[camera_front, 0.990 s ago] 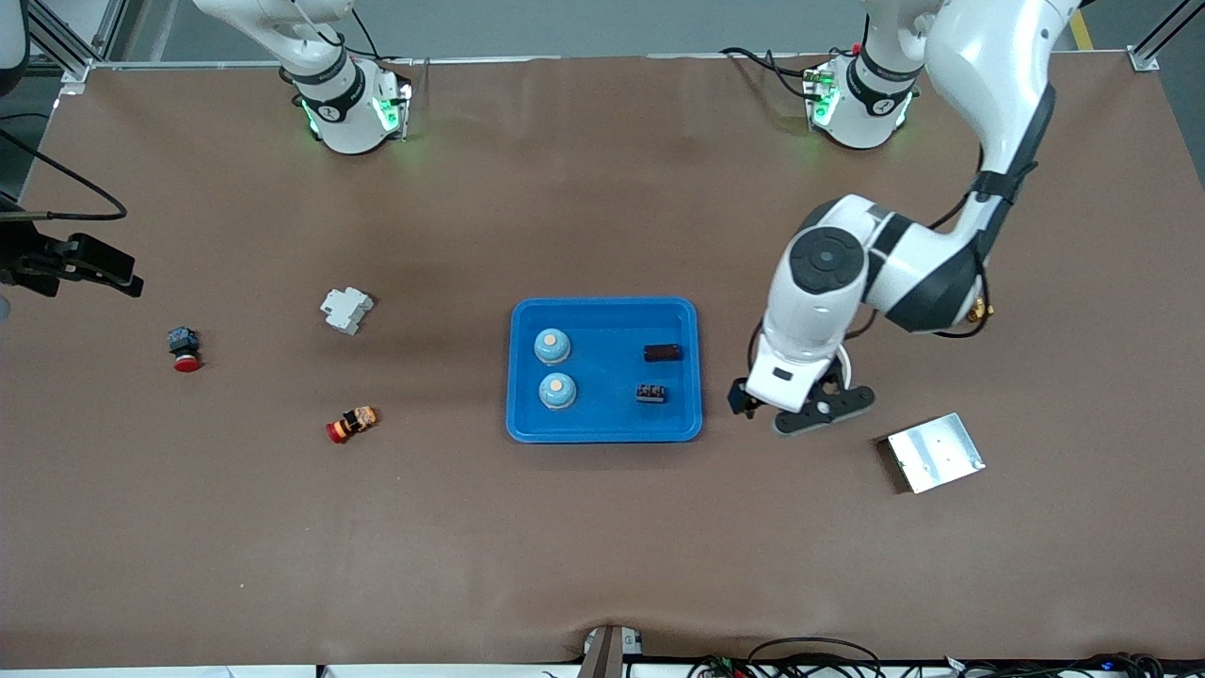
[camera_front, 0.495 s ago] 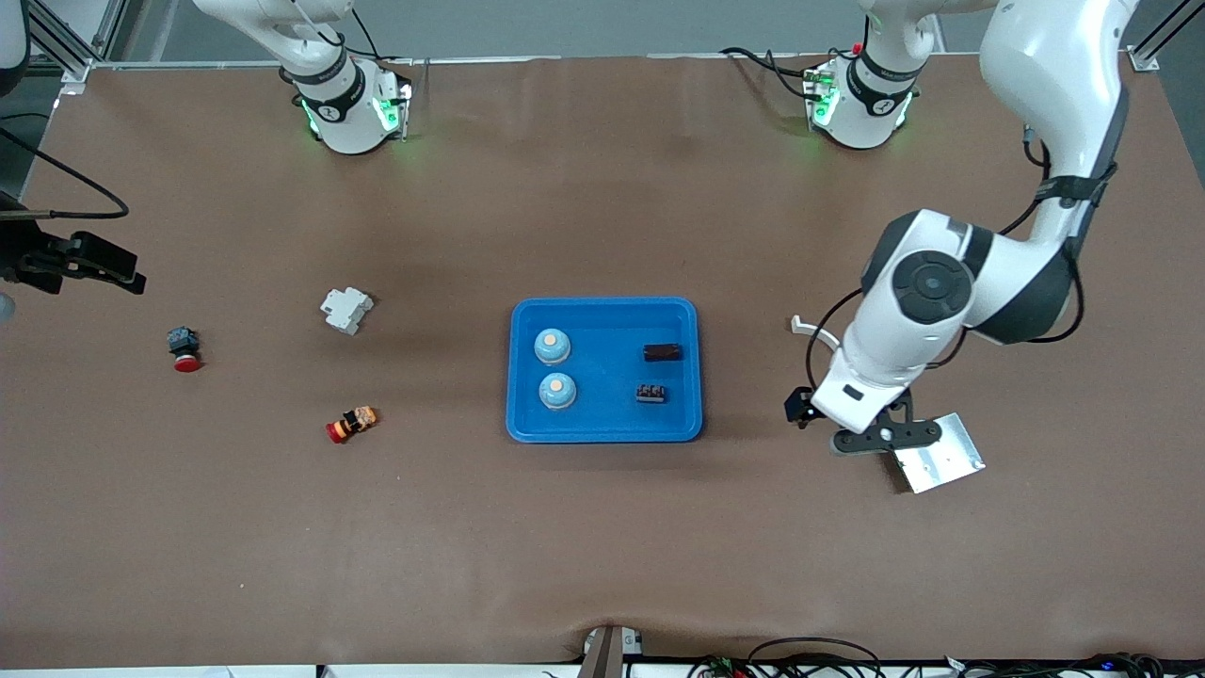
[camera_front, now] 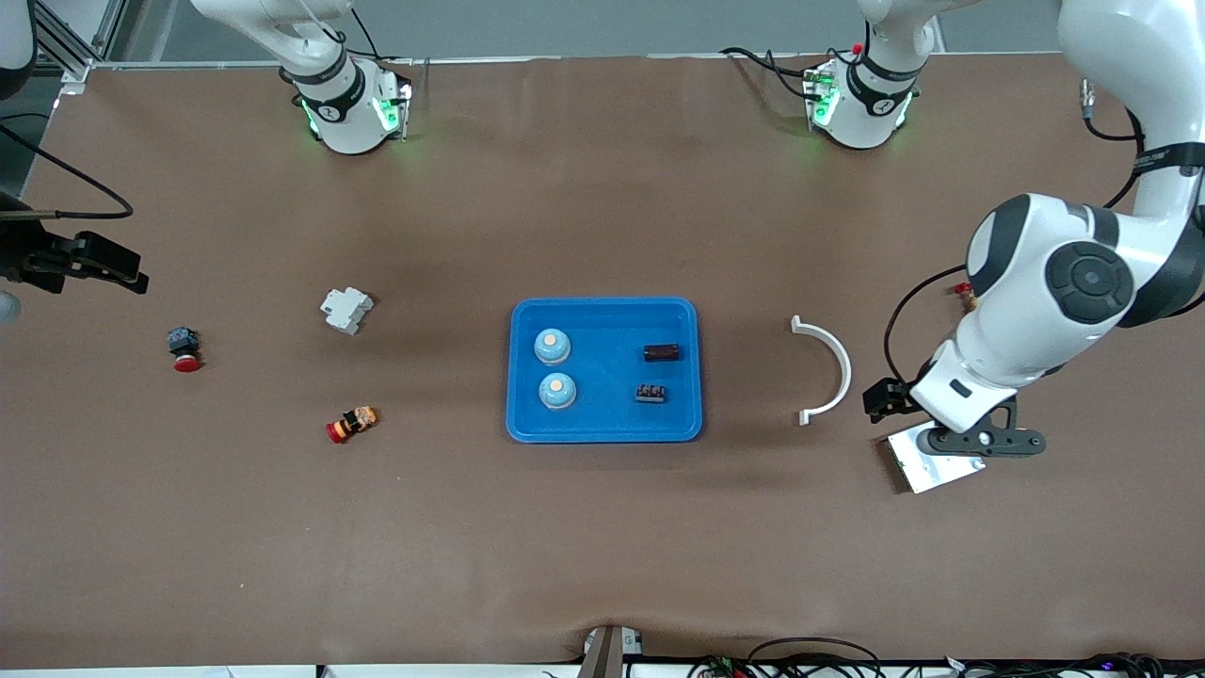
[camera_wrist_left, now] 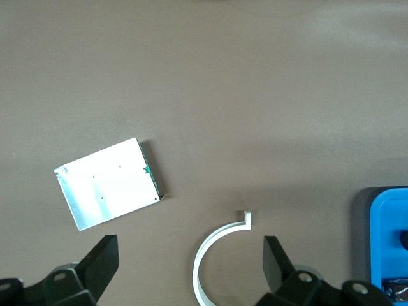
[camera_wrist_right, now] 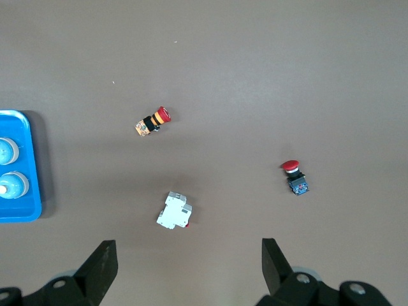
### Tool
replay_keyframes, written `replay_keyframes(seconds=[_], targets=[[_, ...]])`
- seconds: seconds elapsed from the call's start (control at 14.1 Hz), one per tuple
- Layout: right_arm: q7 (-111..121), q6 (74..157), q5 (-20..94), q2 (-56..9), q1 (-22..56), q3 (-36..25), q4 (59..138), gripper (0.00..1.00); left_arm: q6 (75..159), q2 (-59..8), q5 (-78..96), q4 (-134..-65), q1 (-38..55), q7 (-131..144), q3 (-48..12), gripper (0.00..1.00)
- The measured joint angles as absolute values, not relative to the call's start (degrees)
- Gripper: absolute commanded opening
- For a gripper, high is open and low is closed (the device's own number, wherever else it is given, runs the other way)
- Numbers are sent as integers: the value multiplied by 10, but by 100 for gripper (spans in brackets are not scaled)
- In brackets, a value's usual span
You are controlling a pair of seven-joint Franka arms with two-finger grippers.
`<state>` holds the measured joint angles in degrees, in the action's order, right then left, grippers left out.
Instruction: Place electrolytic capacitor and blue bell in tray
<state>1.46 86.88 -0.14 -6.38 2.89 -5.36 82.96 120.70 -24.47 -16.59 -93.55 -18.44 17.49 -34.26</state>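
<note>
A: Front view first: where are the task's parts?

B: Both blue bells (camera_front: 553, 347) and two small dark parts (camera_front: 662, 352) already lie in the blue tray (camera_front: 604, 310).

A: And the left gripper (camera_front: 979, 441)?

B: It hangs over the silver plate (camera_front: 918, 468), jaws wide apart, holding nothing. A white curved piece (camera_front: 828, 339) lies between plate and tray.

A: The right gripper (camera_wrist_right: 185, 268)?

B: It waits high over the right arm's end of the table, fingers spread wide and empty, above a white block (camera_wrist_right: 173, 211) and two red-capped buttons (camera_wrist_right: 153, 120).

The left gripper (camera_front: 979, 441) covers part of the silver plate (camera_front: 927, 468), the left wrist view cuts off most of the blue tray (camera_wrist_left: 389, 245) and one end of the white curved piece (camera_wrist_left: 217, 255), and the two dark parts (camera_front: 660, 353) in the tray are too small to identify.
</note>
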Motion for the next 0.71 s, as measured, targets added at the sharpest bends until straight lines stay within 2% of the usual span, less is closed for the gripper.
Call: replay_keyframes(seconds=[0.71], targets=[[14, 869, 8, -64, 29, -59, 830, 100, 1177, -206, -125, -935, -192, 175, -351, 100]])
